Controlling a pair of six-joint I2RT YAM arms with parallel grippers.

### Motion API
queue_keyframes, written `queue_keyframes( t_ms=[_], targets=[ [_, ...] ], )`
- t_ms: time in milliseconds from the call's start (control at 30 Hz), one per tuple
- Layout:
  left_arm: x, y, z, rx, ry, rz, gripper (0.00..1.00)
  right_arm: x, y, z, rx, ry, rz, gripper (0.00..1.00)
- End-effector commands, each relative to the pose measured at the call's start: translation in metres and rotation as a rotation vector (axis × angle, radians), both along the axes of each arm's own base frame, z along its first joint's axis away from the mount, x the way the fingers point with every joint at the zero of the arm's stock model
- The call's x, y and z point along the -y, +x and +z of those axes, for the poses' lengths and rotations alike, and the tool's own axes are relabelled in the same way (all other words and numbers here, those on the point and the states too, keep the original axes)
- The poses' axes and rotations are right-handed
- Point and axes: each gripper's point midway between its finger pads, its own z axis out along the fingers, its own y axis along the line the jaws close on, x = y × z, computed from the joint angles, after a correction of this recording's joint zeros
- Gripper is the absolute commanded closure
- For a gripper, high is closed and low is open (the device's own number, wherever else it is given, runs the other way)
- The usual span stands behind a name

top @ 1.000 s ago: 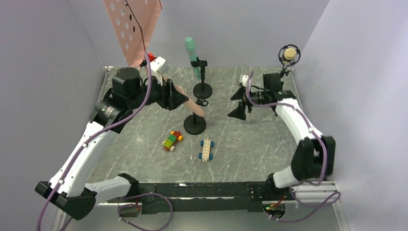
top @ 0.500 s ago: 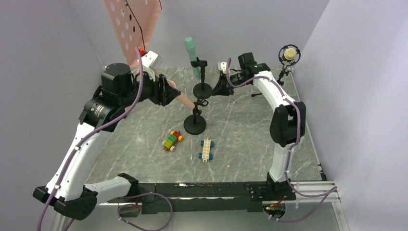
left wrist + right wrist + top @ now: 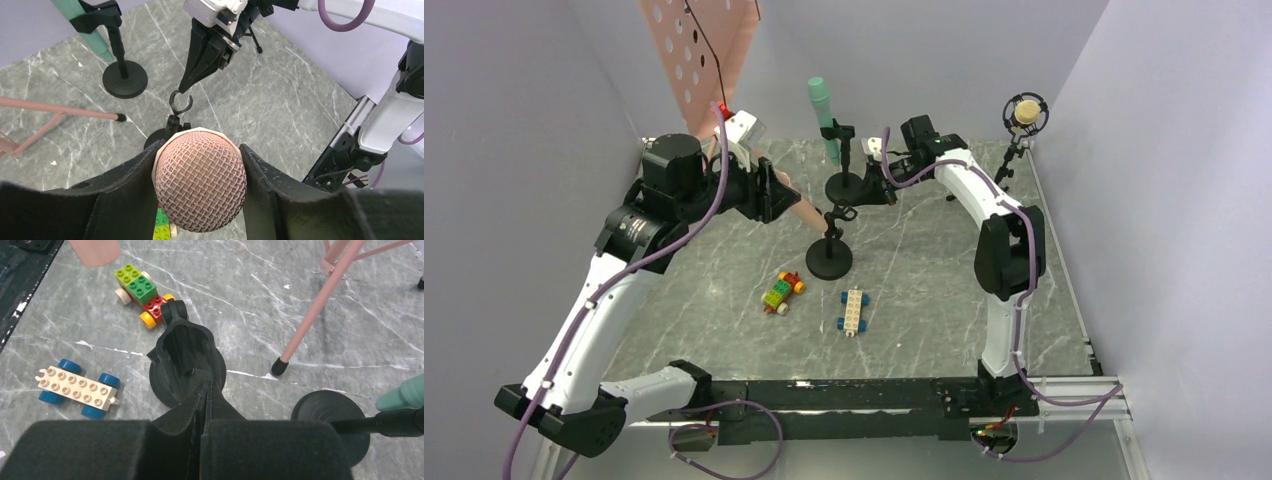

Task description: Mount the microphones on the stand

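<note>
Three microphones show in my views. On the left, the left end effector point(image 3: 200, 162) pinches the salmon pink microphone point(image 3: 200, 187), whose mesh head faces the wrist camera between the two fingers; it is held off the worktop point(image 3: 944, 290) and angled toward the middle. Just right of it stands the empty stand point(image 3: 829, 256), its round base on the marble-look worktop and its hook-shaped clip point(image 3: 180, 102) open at the top. Nearer me lie a colourful car point(image 3: 782, 292) and a white car point(image 3: 853, 310) with blue wheels, both of toy bricks and well apart from the arms. Behind the empty stand, the mint green microphone point(image 3: 823, 118) sits head-up and slightly tilted in the far stand point(image 3: 845, 186). The right end effector point(image 3: 205, 390) has its fingers pressed together with nothing between them; its tip is just above the empty clip, and I cannot tell whether it touches. At the far right, the pale tan microphone point(image 3: 1025, 110) sits in a ring mount point(image 3: 1025, 100) at the back corner.
</note>
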Motion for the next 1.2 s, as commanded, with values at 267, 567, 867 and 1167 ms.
queue_keyframes(
  t_ms=[267, 567, 867, 1167],
  targets=[
    [0.0, -0.009, 0.012, 0.051, -0.061, -0.016, 0.97, -0.003, -0.039, 0.012, 0.02, 0.05, 0.119, 0.97],
    [0.006, -0.002, 0.023, 0.078, -0.066, -0.034, 0.97, -0.016, -0.058, 0.008, -0.02, 0.035, 0.133, 0.96],
    [0.023, 0.011, 0.031, 0.085, -0.098, -0.09, 0.97, -0.007, -0.054, 0.017, 0.008, 0.022, 0.09, 0.87],
    [0.028, 0.019, 0.032, 0.081, -0.093, -0.099, 0.97, -0.002, -0.05, 0.021, -0.008, 0.036, 0.063, 0.85]
  ],
)
